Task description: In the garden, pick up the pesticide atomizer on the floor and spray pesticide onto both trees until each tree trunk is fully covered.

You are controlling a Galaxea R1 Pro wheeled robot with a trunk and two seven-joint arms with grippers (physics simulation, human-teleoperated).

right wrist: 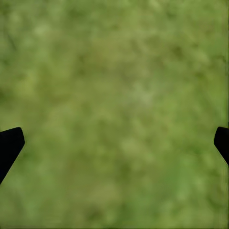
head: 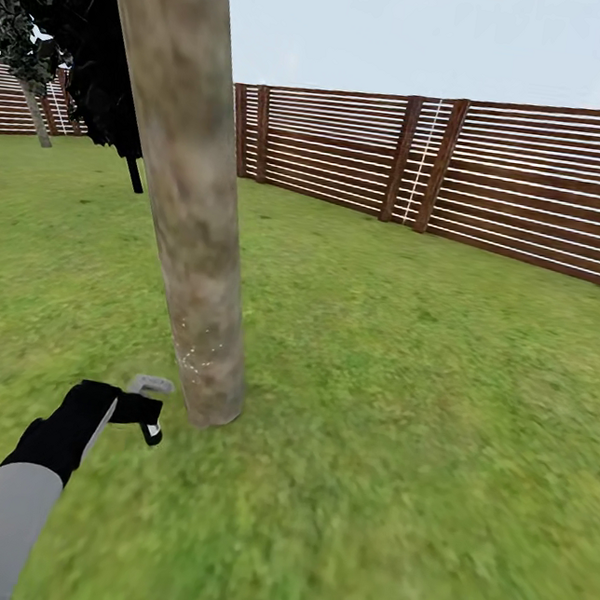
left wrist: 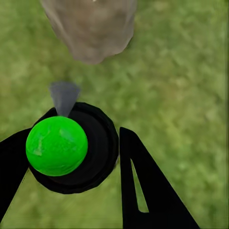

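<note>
Atomizer [left wrist: 62,145] sits clamped between the left gripper [head: 141,409] fingers, bright green blob on a black ring in the wrist view, grey nozzle aimed at the tree trunk [head: 186,192] just ahead of it. Trunk base is near the nozzle but not touching, with a small patch of whitish pesticide specks [head: 201,355] low on the bark (only a small patch). Grass [head: 404,369] all around, slatted fence [head: 503,175] well beyond. Right gripper [right wrist: 114,143] hangs over bare lawn, fingers spread wide, holding nothing.
</note>
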